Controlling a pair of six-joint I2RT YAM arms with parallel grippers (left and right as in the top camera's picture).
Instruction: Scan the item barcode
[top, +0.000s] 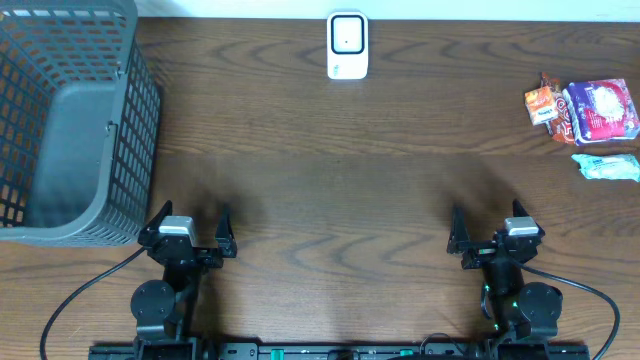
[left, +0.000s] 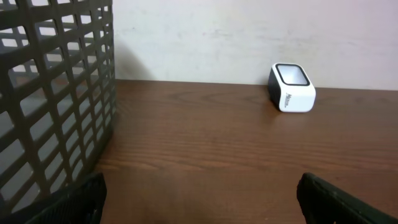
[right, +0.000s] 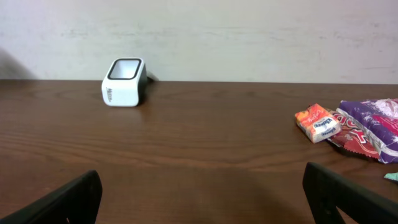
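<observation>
Though wide apart, left fingers (top: 157, 224) and right fingers (top: 455, 226) hold nothing

Basket (top: 140, 130) cut off at left edge, snack packet (right: 373, 127) cropped right (label unreadable)

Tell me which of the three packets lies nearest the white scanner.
The small orange packet: it is the leftmost of the three, closer to the scanner than the purple packet or the pale green one.

dark wood-grain table (top: 350, 170), grey plastic basket (top: 70, 120)
</observation>
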